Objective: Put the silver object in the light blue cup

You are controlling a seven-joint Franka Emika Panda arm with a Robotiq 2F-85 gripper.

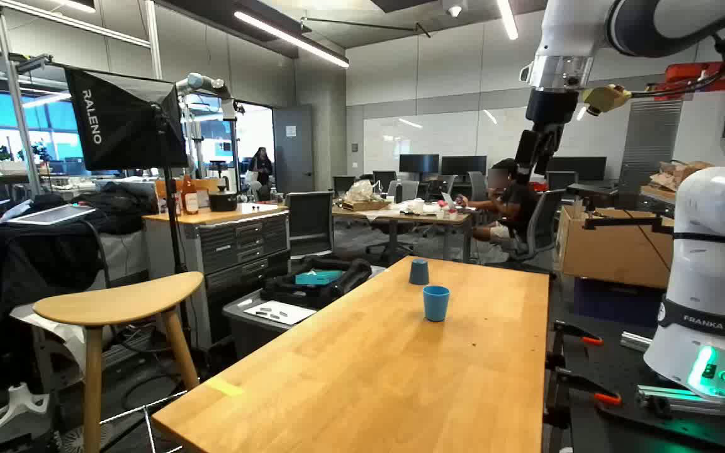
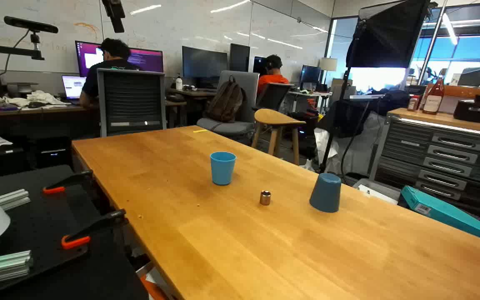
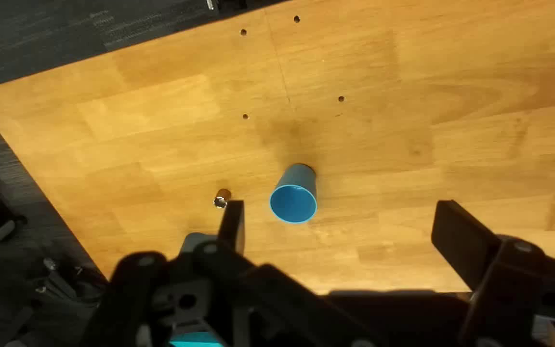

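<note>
The light blue cup [image 1: 435,306] stands upright on the wooden table; it also shows in an exterior view [image 2: 222,170] and the wrist view [image 3: 294,202], its inside looking empty. The silver object [image 2: 265,198] is a small metal cylinder standing on the table between the two cups. In the wrist view the silver object [image 3: 221,198] lies just beyond the left fingertip. It does not show in the exterior view from the table's far end. My gripper [image 1: 531,167] is high above the table. In the wrist view the gripper [image 3: 340,212] is wide open with nothing between its fingers.
A darker blue cup [image 2: 326,193] stands upside down near the table's side edge; a finger partly hides this darker cup [image 3: 194,240] in the wrist view. Clamps [image 2: 77,241] line the robot-side edge of the table [image 2: 206,250]. A stool [image 1: 123,299] stands beside the table.
</note>
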